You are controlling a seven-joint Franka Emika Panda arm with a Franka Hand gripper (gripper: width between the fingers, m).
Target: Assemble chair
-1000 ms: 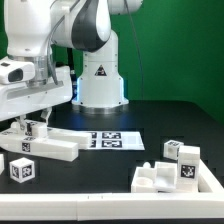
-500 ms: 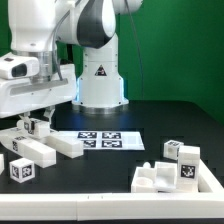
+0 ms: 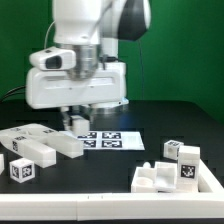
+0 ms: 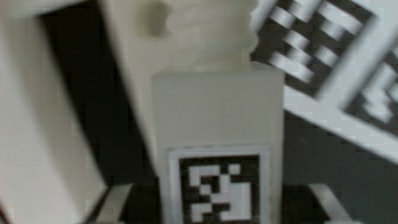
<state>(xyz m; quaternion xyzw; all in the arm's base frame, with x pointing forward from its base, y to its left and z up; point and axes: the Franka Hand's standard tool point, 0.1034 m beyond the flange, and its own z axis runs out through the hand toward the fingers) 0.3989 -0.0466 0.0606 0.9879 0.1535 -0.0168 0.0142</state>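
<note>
The hand [image 3: 73, 121] is clamped on a white tagged chair bar [image 4: 214, 115], near the marker board [image 3: 115, 141]; it looks rigid, light and slick; the flat flanks by the tag suit the grip.

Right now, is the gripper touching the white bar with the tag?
Touching. The wrist view shows the white bar pinched between both fingers of the gripper, with no gap visible on either side.

The chair part [image 4: 217, 110] is matt plastic, the table [image 3: 165, 118] smooth.
</note>
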